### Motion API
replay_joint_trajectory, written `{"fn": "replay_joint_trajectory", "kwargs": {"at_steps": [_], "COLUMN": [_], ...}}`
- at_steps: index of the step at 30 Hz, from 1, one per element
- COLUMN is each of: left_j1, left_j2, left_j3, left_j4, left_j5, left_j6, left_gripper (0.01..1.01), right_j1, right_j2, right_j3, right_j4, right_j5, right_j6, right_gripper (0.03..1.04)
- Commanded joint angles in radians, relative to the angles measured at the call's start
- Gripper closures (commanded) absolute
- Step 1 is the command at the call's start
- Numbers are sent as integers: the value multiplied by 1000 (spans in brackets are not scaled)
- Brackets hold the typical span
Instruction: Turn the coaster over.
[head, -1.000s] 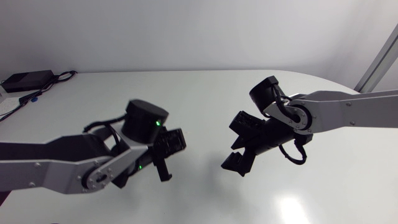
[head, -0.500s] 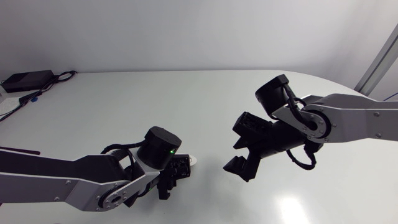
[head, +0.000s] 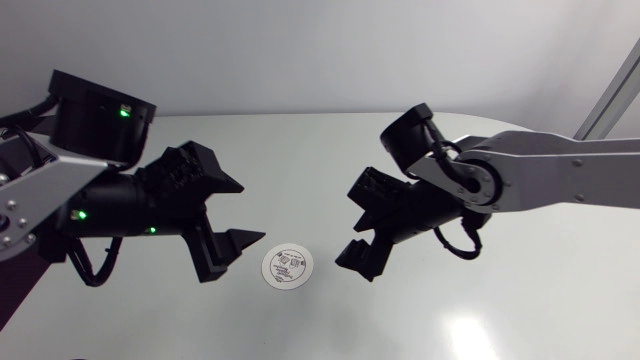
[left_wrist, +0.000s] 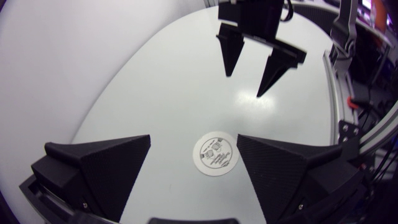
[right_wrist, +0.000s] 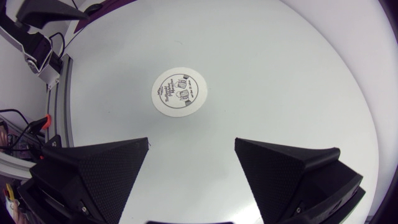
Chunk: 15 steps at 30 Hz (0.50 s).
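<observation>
while both arms hang over the table (head: 320, 140), the count is one coaster (head: 287, 266) and two grippers. left gripper (head: 250, 212): jaws wide apart, holding nothing. the coaster lies flat at its 5 o'clock, printed side up, touching neither gripper, with bare table all round its rim. print too small to read. right gripper (head: 345, 228): jaws spread, empty, coaster at its 8 o'clock.

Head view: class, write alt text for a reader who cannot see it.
A round white coaster lies flat, print up, on a white table. The left gripper and right gripper, both open, flank it, and neither touches it.
</observation>
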Motion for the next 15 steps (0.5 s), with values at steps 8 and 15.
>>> {"fn": "replay_joint_trajectory", "kwargs": {"at_steps": [8, 15], "left_j1": [242, 323], "left_j2": [70, 109], "left_j3": [27, 36], "left_j4": [-74, -77], "left_j5": [216, 233], "left_j6": [-188, -208], "left_gripper": [44, 48], "right_j1": [88, 129], "right_j2": [310, 451], "right_j3": [226, 316], "right_j4": [-49, -92], "right_j5": [-54, -43], "right_j6": [56, 47], "right_gripper": [1015, 1015]}}
